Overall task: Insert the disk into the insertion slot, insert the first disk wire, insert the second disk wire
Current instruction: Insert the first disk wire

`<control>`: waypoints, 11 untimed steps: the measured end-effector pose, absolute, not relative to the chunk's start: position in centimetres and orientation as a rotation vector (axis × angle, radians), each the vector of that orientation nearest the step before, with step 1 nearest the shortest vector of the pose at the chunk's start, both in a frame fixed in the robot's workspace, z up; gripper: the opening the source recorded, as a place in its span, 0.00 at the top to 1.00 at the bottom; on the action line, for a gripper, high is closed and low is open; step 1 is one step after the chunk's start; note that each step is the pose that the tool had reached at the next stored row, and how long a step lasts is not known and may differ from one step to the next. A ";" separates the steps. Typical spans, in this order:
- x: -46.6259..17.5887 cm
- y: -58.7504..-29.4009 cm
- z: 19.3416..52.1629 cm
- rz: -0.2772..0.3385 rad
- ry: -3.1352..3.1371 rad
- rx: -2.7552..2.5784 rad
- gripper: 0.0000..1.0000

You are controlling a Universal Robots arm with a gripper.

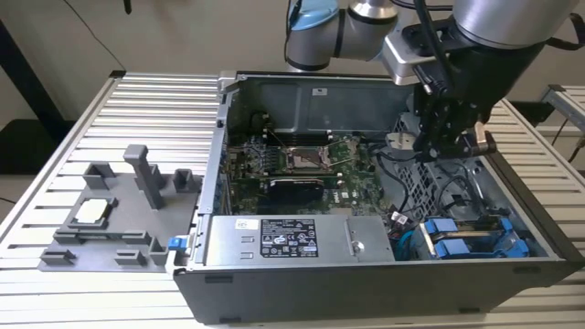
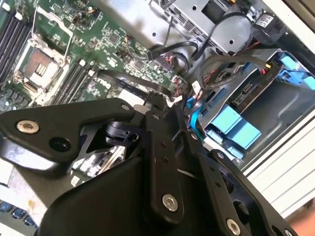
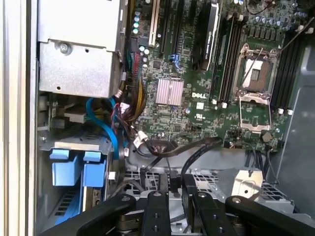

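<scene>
- You have the arm reaching down into the open computer case [image 1: 366,291], in the upper right of the exterior view.
- Your gripper [image 1: 445,152] [image 3: 176,194] hangs over the case's right half, beside the motherboard [image 1: 302,171].
- In the first wrist view your jaws stand close together, not yet clamped on a black wire [image 3: 189,160] that curves down between them.
- That wire runs off toward the motherboard's edge, near other dark cables.
- The insertion slot [image 1: 475,232] sits at the lower right of the exterior view, just right of the power supply [image 1: 283,240].
- The disk [image 2: 245,94] lies inside that slot, next to the blue handles [image 1: 453,247].
- Your gripper is above and apart from the slot.
- At the exterior view's left, a grey fixture tray [image 1: 101,212] rests on the ribbed bench [image 1: 155,103], well apart from your gripper.
</scene>
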State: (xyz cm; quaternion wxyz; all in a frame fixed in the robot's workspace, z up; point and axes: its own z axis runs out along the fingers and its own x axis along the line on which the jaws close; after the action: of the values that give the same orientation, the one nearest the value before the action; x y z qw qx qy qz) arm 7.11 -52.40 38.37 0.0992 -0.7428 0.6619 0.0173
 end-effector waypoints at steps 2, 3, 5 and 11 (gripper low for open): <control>7.0 -52.4 38.3 0.050 1.956 -2.200 0.74; 7.0 -52.4 38.3 0.049 1.956 -2.201 0.74; 6.9 -52.4 38.3 0.049 1.956 -2.201 0.74; 6.9 -52.4 38.3 0.049 1.956 -2.201 0.74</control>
State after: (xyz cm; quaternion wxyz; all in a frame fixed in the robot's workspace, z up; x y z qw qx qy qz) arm 6.92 -52.40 38.26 0.0981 -0.7438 0.6610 0.0166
